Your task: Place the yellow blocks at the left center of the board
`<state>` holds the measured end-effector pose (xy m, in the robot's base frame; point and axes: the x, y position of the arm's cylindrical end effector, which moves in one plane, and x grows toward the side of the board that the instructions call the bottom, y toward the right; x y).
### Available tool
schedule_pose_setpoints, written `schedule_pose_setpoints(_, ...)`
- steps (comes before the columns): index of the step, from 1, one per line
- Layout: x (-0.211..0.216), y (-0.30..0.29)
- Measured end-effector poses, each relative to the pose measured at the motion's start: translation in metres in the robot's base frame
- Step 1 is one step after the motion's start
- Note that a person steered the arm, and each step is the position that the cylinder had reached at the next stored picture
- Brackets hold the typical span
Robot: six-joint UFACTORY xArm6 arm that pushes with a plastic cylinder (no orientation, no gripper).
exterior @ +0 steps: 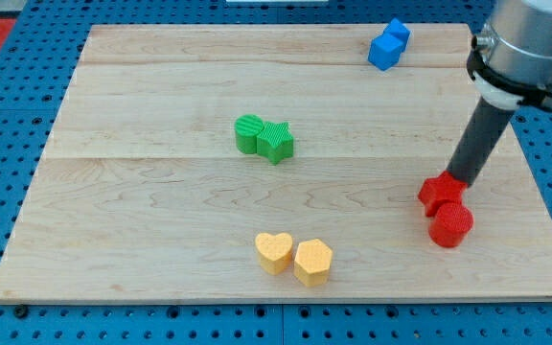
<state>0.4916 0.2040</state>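
A yellow heart block (274, 252) and a yellow hexagon block (312, 262) lie touching side by side near the view's bottom, about the middle of the wooden board (142, 192). My tip (459, 179) is far to their right, at the board's right side, right behind a red block (441, 195).
A red cylinder (450, 226) touches the red block from below. A green round block (249, 133) and a green star (277, 142) touch near the board's centre. Two blue blocks (389, 44) sit at the view's top right. The arm's grey body (525, 43) hangs over the top right corner.
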Motion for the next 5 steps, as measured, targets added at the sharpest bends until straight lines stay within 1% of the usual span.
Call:
schedule_pose_setpoints(1,0.023,0.000)
schedule_pose_setpoints(2,0.027,0.004)
schedule_pose_setpoints(3,0.022,0.038)
schedule_pose_setpoints(4,0.097,0.052)
schedule_pose_setpoints(5,0.127,0.042)
